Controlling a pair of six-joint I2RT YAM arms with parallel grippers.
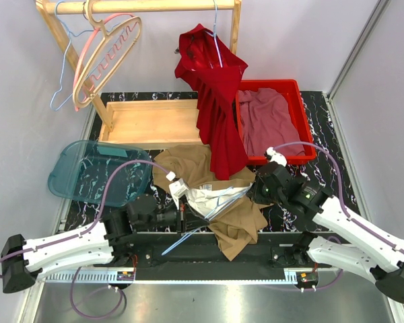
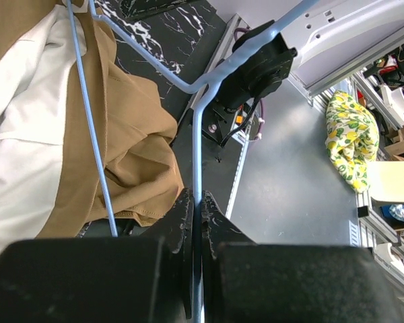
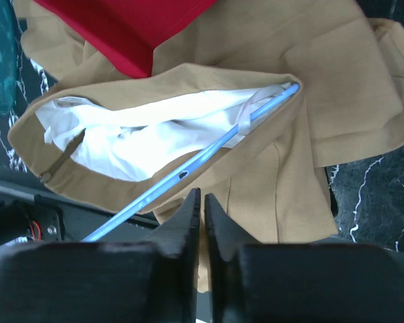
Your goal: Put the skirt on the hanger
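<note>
A tan skirt with white lining lies crumpled at the near middle of the table. A thin blue hanger has one arm pushed into the skirt's waist opening. My left gripper is shut on the hanger's wire, well above the table, at the skirt's near edge. My right gripper hovers just over the skirt's tan cloth, beside the hanger's arm. Its jaws stand a sliver apart with nothing between them. From above, the left gripper and right gripper reach in to the skirt from either side.
A red dress hangs from a wooden rack at the back. Spare hangers hang at the rack's left end. A red bin holding mauve cloth sits back right. A teal tub lies left.
</note>
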